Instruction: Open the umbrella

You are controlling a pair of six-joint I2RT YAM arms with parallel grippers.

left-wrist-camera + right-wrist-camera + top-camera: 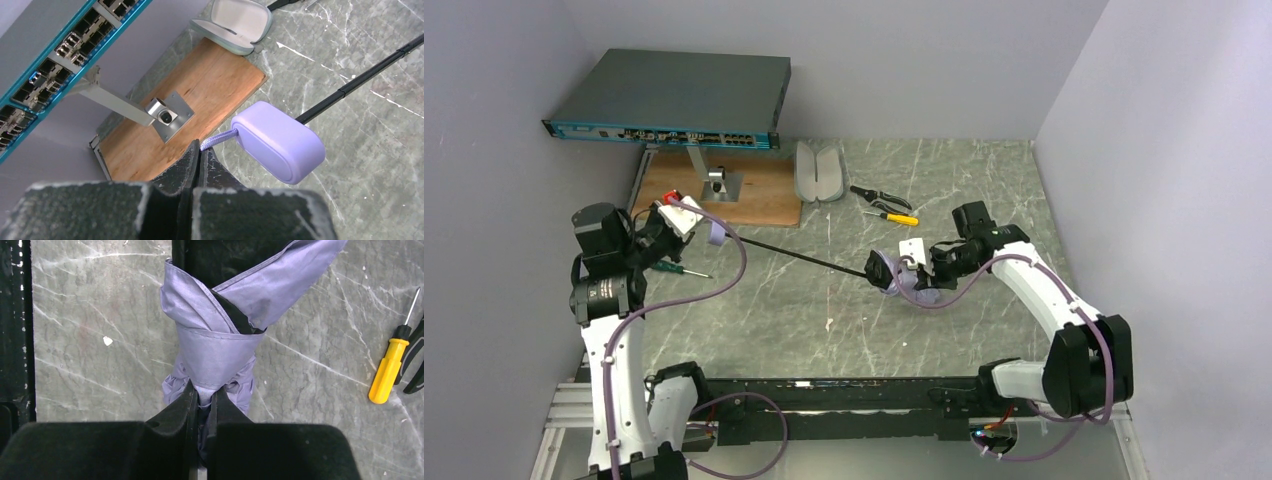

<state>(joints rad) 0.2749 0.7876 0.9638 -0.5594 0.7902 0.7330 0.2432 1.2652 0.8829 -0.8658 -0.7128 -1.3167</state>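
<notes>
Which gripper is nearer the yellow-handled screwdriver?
Right. The right gripper, shut on the lavender fabric umbrella, is close to the yellow-handled screwdriver; the left gripper is far off, by the wooden board.

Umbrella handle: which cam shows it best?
Left wrist: handle close up, its strap pinched in the left claw, shaft attached. Top shows it tiny. Right wrist shows only canopy.

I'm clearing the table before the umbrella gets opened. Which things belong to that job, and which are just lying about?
In the job: umbrella, with left claw on its strap and right claw on its fabric.

Lying about: network switch, wooden board, open case, pliers, yellow screwdriver, green screwdriver.
</notes>
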